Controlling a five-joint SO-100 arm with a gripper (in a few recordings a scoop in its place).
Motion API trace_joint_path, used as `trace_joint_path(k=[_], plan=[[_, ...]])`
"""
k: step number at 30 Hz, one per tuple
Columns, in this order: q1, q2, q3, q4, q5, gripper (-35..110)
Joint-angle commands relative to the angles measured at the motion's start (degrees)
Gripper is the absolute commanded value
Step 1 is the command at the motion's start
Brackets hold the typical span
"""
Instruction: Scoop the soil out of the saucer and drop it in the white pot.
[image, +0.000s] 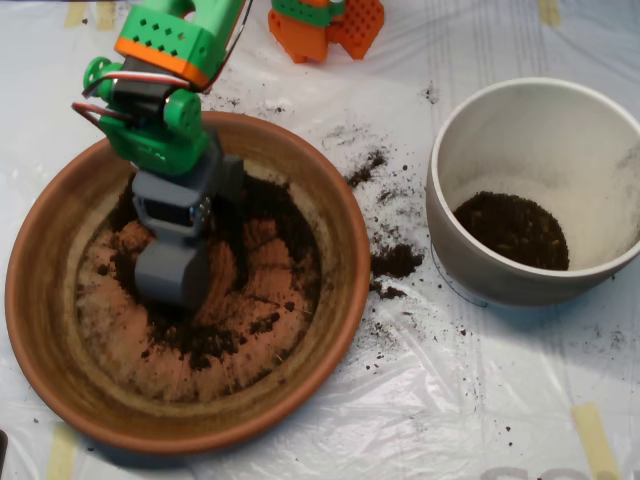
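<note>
Scoop (172, 278) down in soil (262, 205) inside saucer (335, 215), fingers' state impossible to tell; no readable writing.

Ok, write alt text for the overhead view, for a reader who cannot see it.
A grey scoop on a green and orange arm is down inside a terracotta saucer, among patches of dark soil. To the right stands a white pot with some soil at its bottom, and spilled crumbs lie on the plastic sheet between them.

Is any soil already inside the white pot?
Yes, a dark patch of soil lies on the bottom of the white pot.
</note>
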Motion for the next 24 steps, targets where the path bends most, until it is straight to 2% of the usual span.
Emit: trace_joint_path(k=[1,6,15,24], plan=[[1.8,1.5,1.1,1.0,-0.5,29],[3.0,3.3,3.4,-1.1,-1.2,24],[3.6,17.8,21.0,-14.3,-3.9,26],[4.1,20.2,24.5,-18.2,-3.5,10]])
